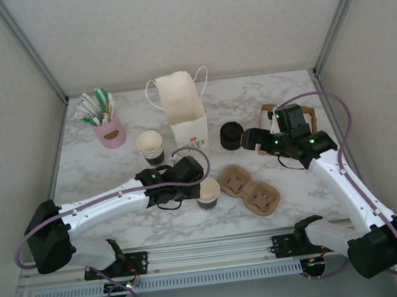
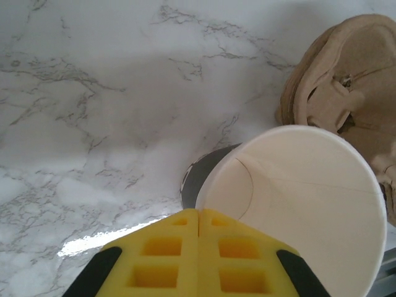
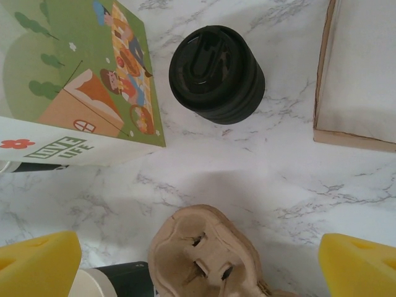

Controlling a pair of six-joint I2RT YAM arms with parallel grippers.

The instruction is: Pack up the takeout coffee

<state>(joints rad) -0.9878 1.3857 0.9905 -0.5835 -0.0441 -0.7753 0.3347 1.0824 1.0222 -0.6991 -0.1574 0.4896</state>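
A lidded takeout coffee is out of view. A lidless paper cup (image 1: 208,192) with a cream inside and a dark band stands beside the brown pulp cup carrier (image 1: 250,188). In the left wrist view my left gripper (image 2: 198,213) has its yellow pads pressed together right at this cup's (image 2: 297,198) rim, pinching the wall. The white paper bag (image 1: 186,114) stands open at the back centre, its printed side (image 3: 80,80) facing my right gripper (image 3: 198,269). That gripper hangs open above the carrier's (image 3: 207,260) end, nothing between its pads.
A squat black cylinder (image 1: 231,136) sits right of the bag, seen from above (image 3: 216,74). A stack of lidless cups (image 1: 151,145) stands left of the bag. A pink holder (image 1: 111,132) with utensils is at the back left. A cardboard box (image 3: 362,74) lies on the right.
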